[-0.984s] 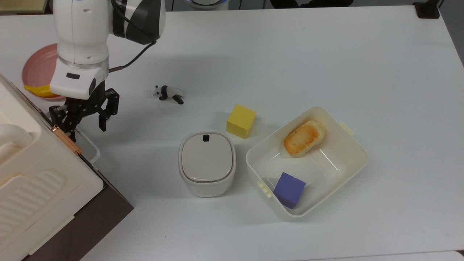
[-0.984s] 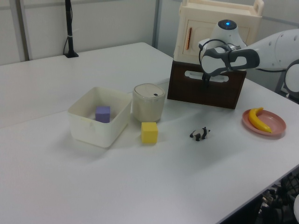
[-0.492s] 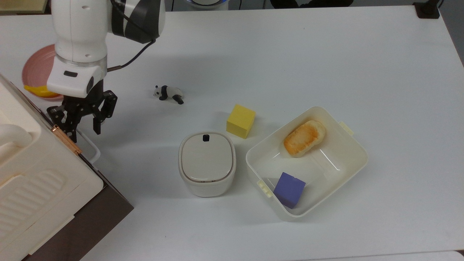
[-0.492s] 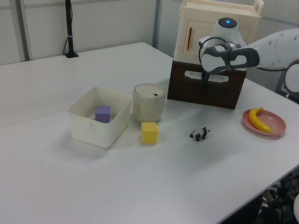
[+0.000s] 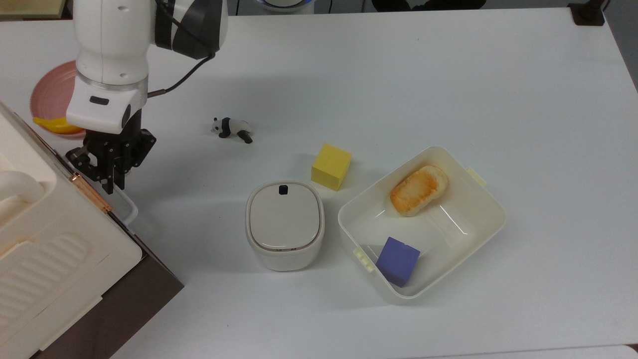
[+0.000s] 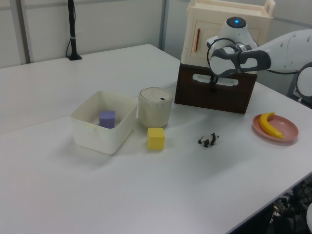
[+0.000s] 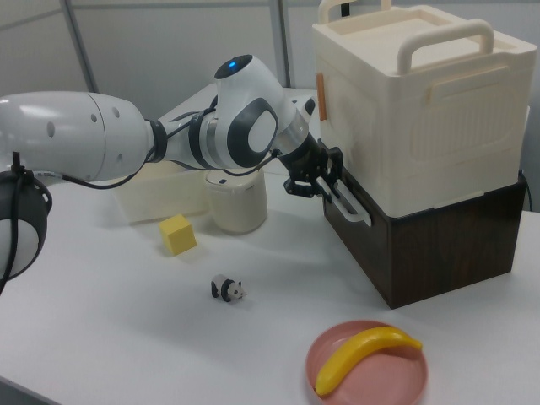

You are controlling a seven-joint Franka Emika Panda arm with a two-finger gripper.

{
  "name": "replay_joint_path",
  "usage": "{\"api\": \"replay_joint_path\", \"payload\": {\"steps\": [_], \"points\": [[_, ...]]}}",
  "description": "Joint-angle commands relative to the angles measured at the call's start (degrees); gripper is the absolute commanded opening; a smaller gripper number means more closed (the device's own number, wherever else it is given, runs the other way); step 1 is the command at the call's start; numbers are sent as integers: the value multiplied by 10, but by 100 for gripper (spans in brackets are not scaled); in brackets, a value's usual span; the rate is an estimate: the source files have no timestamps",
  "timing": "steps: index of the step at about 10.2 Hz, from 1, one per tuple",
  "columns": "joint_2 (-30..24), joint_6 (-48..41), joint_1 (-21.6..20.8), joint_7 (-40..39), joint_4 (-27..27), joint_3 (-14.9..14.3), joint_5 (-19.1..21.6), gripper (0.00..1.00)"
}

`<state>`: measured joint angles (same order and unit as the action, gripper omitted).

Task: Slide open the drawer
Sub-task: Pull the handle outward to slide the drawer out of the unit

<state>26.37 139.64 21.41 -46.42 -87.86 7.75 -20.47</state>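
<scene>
Claw (image 5: 110, 175) clenched on the white loop handle (image 7: 350, 201), drawer (image 7: 422, 249) front dark brown, under cream case (image 7: 418, 110).

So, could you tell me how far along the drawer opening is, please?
Done: the approach, since the pincer is at the white handle. In hand: the grasp, as the pincer looks closed on the handle's far end in the right view. Left: the pull itself. The drawer looks shut, its dark front flush with its box, so nothing has slid out yet.
</scene>
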Motion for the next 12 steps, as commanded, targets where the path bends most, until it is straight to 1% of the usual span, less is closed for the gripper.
{"api": "replay_joint_path", "payload": {"steps": [1, 2, 4, 6, 7, 9, 10, 12], "points": [[-15, 3, -2, 9, -19, -5, -19, 2], [-20, 2, -2, 10, -23, -5, -19, 2], [-50, 3, -3, 12, -66, -5, -19, 2], [-103, 6, -4, 12, -136, -5, -19, 2], [-140, 6, -15, 15, -184, -5, -19, 2], [-188, 5, -21, 17, -240, -5, -16, 2], [-200, 3, -31, 30, -255, -5, -16, 2], [-204, 2, -38, 41, -257, -5, -16, 2]]}}
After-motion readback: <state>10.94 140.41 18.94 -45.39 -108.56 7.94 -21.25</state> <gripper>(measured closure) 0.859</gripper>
